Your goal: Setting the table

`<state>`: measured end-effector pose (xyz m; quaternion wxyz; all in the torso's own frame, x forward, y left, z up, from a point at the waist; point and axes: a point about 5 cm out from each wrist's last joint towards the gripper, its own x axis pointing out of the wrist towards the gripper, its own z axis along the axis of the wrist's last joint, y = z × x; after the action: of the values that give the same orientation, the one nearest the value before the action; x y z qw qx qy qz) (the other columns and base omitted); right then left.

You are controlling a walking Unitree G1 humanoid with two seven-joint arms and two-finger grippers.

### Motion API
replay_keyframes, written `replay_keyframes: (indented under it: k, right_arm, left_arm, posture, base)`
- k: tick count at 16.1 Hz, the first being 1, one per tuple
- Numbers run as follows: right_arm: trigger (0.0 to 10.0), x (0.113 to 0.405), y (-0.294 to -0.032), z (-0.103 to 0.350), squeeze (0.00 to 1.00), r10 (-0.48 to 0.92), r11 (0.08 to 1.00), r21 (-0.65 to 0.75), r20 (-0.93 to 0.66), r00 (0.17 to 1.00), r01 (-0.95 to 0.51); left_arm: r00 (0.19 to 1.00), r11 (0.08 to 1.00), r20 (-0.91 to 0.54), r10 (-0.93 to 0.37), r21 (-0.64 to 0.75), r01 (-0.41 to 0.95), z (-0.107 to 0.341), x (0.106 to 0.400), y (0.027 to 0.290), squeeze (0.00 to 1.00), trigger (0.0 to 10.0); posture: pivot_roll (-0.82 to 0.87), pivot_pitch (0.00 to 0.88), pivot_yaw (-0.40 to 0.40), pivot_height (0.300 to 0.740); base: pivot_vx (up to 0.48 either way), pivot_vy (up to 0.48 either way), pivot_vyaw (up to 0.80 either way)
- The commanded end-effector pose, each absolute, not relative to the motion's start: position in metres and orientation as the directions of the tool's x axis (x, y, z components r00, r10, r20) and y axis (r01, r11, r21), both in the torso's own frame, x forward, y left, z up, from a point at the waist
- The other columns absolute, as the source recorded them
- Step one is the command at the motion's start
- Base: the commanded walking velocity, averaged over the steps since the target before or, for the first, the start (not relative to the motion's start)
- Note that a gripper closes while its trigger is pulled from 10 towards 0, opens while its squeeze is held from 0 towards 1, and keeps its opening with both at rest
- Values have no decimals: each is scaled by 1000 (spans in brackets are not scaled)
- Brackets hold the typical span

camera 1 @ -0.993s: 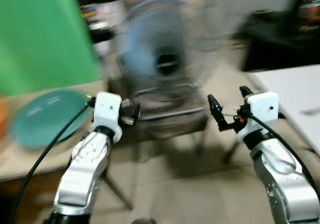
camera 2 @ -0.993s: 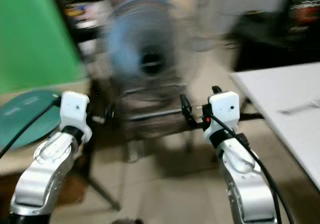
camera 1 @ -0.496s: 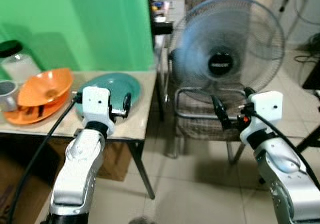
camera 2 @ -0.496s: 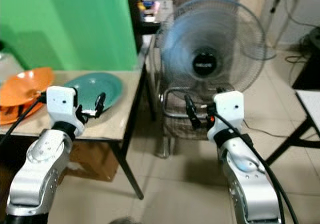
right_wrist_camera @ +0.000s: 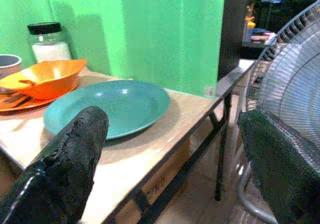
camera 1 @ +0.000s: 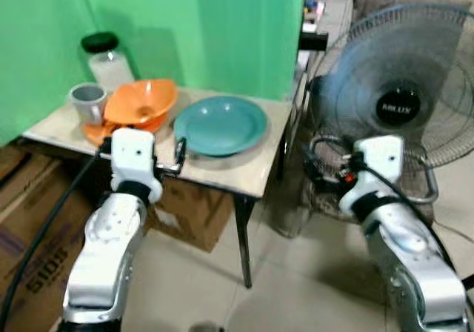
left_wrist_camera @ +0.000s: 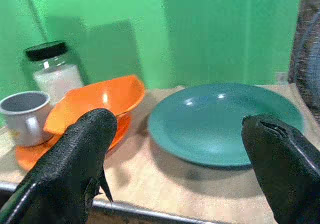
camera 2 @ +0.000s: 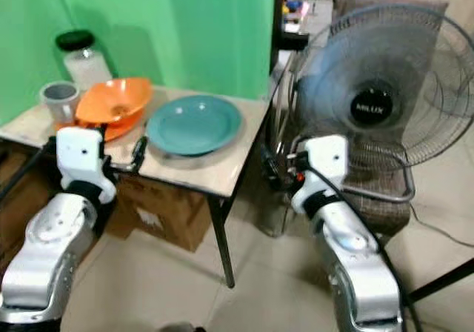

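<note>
A teal plate (camera 1: 220, 125) lies on a small beige table (camera 1: 255, 175) against a green wall. Left of it an orange bowl (camera 1: 141, 102) rests on an orange plate (left_wrist_camera: 30, 156), with a grey cup (camera 1: 88, 101) and a black-lidded jar (camera 1: 109, 61) beside and behind them. My left gripper (left_wrist_camera: 180, 129) is open at the table's front edge, facing the teal plate with nothing between its fingers (left_wrist_camera: 87, 144). My right gripper (right_wrist_camera: 172, 121) is open too, in the air off the table's right side, between the table and a fan.
A large standing fan (camera 1: 400, 110) sits on a chair (camera 2: 385, 187) just right of the table. Cardboard boxes (camera 1: 29, 221) stand under and left of the table. Tiled floor (camera 1: 289, 287) lies in front.
The camera has swung left: the table with the dishes has come fully into view and the fan has slid to the right. Both arms keep the same raised pose.
</note>
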<state>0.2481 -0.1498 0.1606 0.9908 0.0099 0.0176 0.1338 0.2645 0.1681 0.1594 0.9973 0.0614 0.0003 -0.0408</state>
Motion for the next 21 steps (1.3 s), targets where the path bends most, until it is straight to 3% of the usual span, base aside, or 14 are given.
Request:
replay_keyframes:
  k: [1,4,8,13,15,21]
  right_arm:
    - [10000,246,-156,161,0,232,973,28,-30,972,-231]
    - [10000,246,-155,159,0,250,968,16,-39,967,-250]
    - [10000,251,-149,155,0,263,964,-27,-59,963,-265]
    - [10000,259,-155,155,0,208,978,10,-94,974,-208]
    - [10000,262,-157,157,0,191,980,-51,-67,979,-194]
    - [10000,266,-153,156,0,252,968,11,-87,964,-252]
  left_arm:
    - [995,988,-3,-103,117,103,162,266,166,161,10000]
    - [990,981,-14,-142,133,142,162,267,163,165,10000]
    - [984,972,-27,-176,152,178,163,268,165,169,10000]
    - [974,960,-37,-223,167,226,162,273,159,169,10000]
    - [971,957,-39,-235,167,238,161,273,158,169,10000]
    - [950,928,-56,-306,205,311,160,279,154,153,10000]
  posture:
    - [71,0,67,740]
    - [76,0,72,740]
    - [79,0,94,740]
    - [67,0,102,740]
    - [68,0,102,740]
    - [81,0,94,740]
  base:
    - [345,0,0]
    - [364,0,0]
    - [427,0,700]
    - [446,0,0]
    - [448,0,0]
    - [429,0,0]
